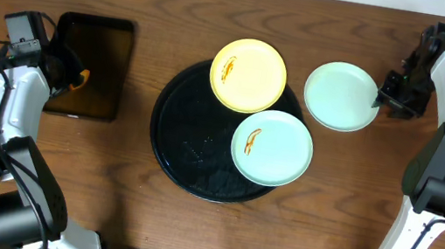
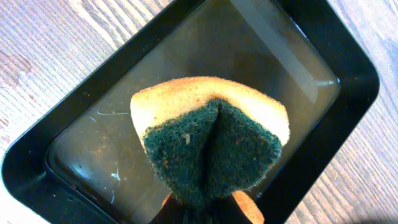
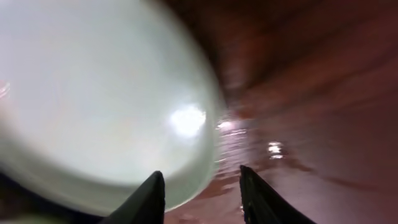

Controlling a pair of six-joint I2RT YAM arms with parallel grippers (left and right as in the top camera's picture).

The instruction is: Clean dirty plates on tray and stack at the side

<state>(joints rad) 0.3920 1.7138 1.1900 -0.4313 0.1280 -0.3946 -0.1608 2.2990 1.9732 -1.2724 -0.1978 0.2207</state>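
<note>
Status: left end effector (image 2: 205,211) is pinching a folded sponge (image 2: 211,143) over the rectangular tray (image 2: 348,68). Right end effector (image 3: 200,174) is sitting spread at the rim of the clean mint plate (image 1: 342,95) — plate is lying on the tabletop (image 1: 104,204), just beside the round tray (image 1: 185,137). Yellow plate (image 1: 248,75) and smeared mint plate (image 1: 272,147) are overhanging that tray's edge.

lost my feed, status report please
Left gripper shut on sponge over small tray. Right gripper open at clean plate rim. Two smeared plates sit on round tray. Nothing blocking.
</note>
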